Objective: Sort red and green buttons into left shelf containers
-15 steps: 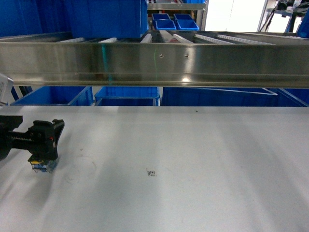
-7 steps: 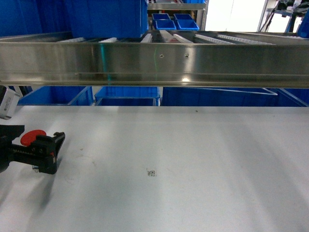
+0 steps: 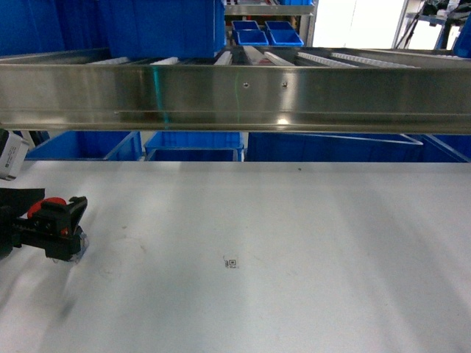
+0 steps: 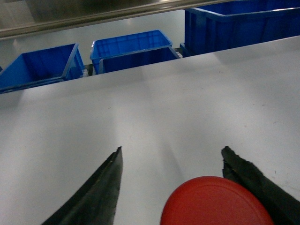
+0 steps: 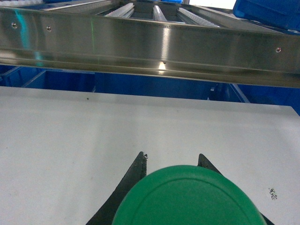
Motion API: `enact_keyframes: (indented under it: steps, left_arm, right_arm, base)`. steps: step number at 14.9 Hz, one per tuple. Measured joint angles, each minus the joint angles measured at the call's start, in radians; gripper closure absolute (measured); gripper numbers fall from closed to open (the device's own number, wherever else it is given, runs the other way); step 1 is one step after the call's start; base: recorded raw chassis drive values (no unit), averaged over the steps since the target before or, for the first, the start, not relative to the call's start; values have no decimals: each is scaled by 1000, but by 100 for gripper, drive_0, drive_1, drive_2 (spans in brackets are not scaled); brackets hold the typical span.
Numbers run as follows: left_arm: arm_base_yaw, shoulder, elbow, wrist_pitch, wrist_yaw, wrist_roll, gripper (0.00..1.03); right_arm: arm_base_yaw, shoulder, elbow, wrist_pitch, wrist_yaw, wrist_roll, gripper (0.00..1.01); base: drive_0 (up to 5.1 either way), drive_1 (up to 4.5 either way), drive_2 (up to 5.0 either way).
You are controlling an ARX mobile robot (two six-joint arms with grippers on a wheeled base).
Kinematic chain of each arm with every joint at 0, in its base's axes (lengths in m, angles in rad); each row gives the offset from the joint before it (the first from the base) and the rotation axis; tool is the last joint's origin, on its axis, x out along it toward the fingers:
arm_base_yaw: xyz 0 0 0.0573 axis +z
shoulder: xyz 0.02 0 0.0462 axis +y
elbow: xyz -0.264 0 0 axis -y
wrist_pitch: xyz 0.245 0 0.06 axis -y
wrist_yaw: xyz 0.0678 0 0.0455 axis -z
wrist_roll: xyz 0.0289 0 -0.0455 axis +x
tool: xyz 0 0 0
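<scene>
To do this carry well I keep my left gripper (image 3: pixel 62 228) level and head for the blue totes (image 4: pixel 126 47) past the counter (image 3: pixel 294 235) edge. The red button (image 4: pixel 216 201) sits between my left jaws — pinched, cap up, nearer one side. My right gripper (image 5: pixel 171 161) pinches the green button (image 5: pixel 187 197) — its cap fills the space between the jaws.

Bright, even light; steel rail (image 3: pixel 235 95) shows glare.
</scene>
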Motion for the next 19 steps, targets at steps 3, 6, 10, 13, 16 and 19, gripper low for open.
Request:
enact_keyframes:
  steps: [3, 6, 10, 13, 16, 19]
  left_arm:
    - [5, 1, 0, 0, 2, 0, 70]
    - [14, 2, -3, 2, 10, 0, 70]
    - [109, -265, -95, -158, 25, -72, 70]
    - [79, -657, -103, -415, 32, -166, 70]
    - [-9, -871, -134, -551, 3, -185, 70]
    - [-6, -948, -136, -677, 1, -193, 70]
  right_arm:
    - [0, 0, 0, 0, 0, 0, 75]
    - [0, 0, 0, 0, 0, 0, 75]
    - [0, 0, 0, 0, 0, 0, 75]
    - [0, 0, 0, 0, 0, 0, 75]
    - [0, 0, 0, 0, 0, 0, 75]
    - [0, 0, 0, 0, 0, 0, 75]
  base:
    - [0, 0, 0]
    - [0, 0, 0]
    - [0, 0, 0]
    - [0, 0, 0]
    - [0, 0, 0]
    - [0, 0, 0]
